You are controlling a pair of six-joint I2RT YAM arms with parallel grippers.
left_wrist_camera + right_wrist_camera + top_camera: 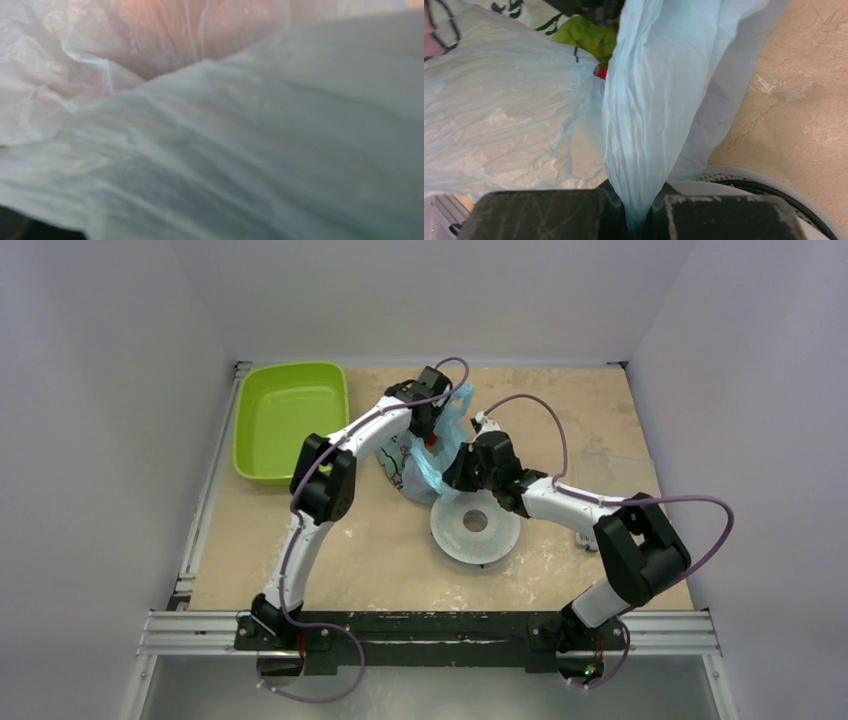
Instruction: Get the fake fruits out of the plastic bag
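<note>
The light-blue plastic bag (pixel 428 462) lies mid-table. My right gripper (pixel 639 220) is shut on a gathered fold of the bag (pixel 654 100) and holds it up. At the bag's mouth a green fruit (pixel 586 35) and a bit of a red one (pixel 600 73) show. My left gripper (pixel 432 418) is down in the bag's mouth from the far side. Its wrist view is filled by bag film (pixel 250 150), with a blurred reddish glow (pixel 150 20) behind it. Its fingers are hidden.
A lime-green tray (pixel 262 462) stands at the back left. A white round perforated disc (pixel 500 537) lies just in front of the bag, under my right wrist; its rim shows in the right wrist view (pixel 744 175).
</note>
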